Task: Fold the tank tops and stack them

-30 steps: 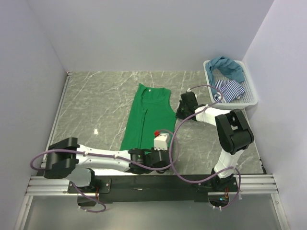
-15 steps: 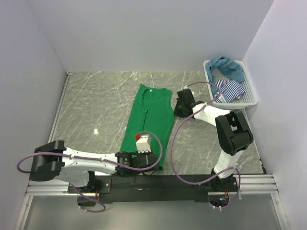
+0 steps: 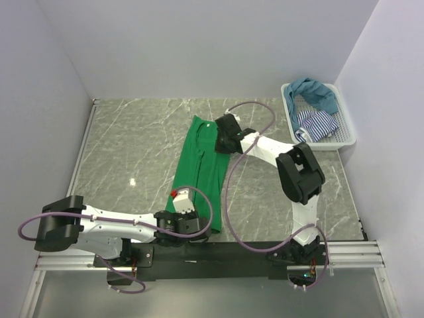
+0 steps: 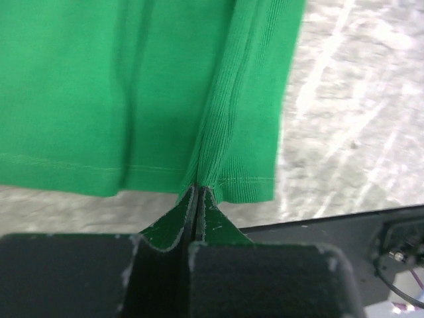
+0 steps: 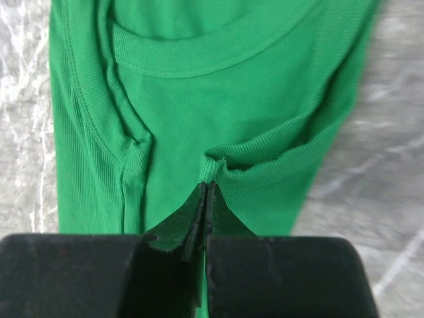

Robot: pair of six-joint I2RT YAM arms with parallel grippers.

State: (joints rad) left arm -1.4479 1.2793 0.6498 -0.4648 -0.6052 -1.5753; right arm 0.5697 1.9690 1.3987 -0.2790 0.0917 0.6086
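At the near hem, the left jaws are pressed together on a raised pleat of the bright green ribbed tank top (image 4: 132, 99). They pinch it close to the hem's right corner, and the cloth climbs in a narrow ridge straight into their tips. At the opposite end, the right jaws are shut just as tightly on a puckered bit of ribbed edge band, probably armhole trim, just short of the round neckline (image 5: 212, 50).

Between the two pinches the green top (image 3: 199, 165) lies on the grey marble bench (image 3: 126, 146). Its long axis runs from the near edge toward the far wall, with the hem by the arm bases and the neckline away from them. Both grips sit on the same right-hand long side, and most of the fabric spreads to the left of them. The left arm (image 3: 112, 222) is nearer the hem, and the right arm (image 3: 265, 147) is nearer the shoulders.

The coming move looks like a lengthwise fold that carries this side leftward over the body. It likely needs both ends to travel together, or the crease will skew.

Well apart, in the far right corner, the white plastic mesh basket (image 3: 346, 138) holds the dusty teal-blue top (image 3: 315, 91) and the navy-and-white striped top (image 3: 317, 123). Neither has been folded yet.
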